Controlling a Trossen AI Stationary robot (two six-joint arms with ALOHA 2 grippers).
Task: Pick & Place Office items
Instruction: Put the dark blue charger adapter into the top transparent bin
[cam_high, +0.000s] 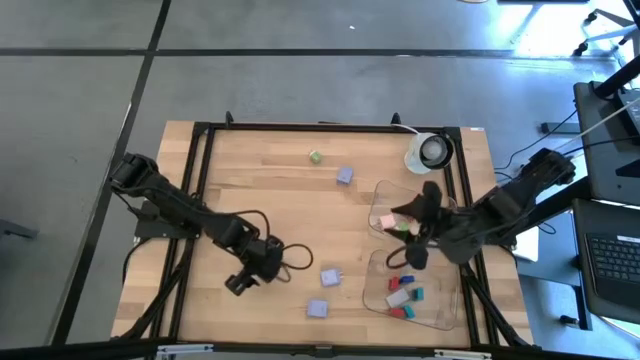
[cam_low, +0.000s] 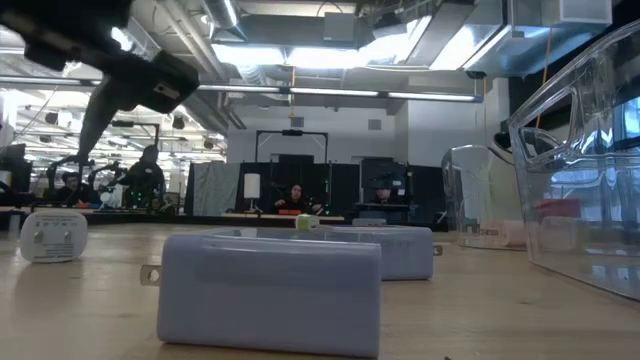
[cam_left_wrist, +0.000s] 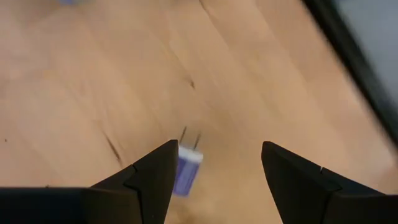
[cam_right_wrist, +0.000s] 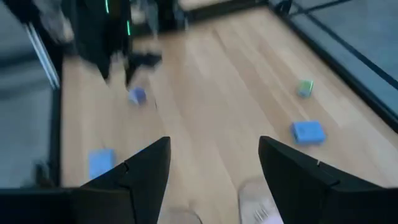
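Small blocky pieces lie flat on the wooden table: a green one (cam_high: 315, 157), a lavender one (cam_high: 345, 175), and two lavender ones (cam_high: 330, 277) (cam_high: 317, 309) near the near edge. Red, white and teal pieces (cam_high: 403, 297) sit in a clear tray (cam_high: 445, 300). My left gripper (cam_high: 240, 283) (cam_left_wrist: 214, 168) is open, low over the table's near left part. In its wrist view a lavender pronged block (cam_left_wrist: 185, 173) lies on the wood close beside one finger (cam_left_wrist: 155, 177); I cannot tell whether they touch. My right gripper (cam_high: 418, 248) (cam_right_wrist: 214, 162) is open above the trays, holding nothing.
A second clear tray (cam_high: 385, 200) with a pink piece (cam_high: 392, 224) lies farther back. A white cylindrical container (cam_high: 432, 150) stands at the far right corner. A black frame (cam_high: 200, 180) rims the table. The low view shows a white rounded piece (cam_low: 55, 236) and people far behind.
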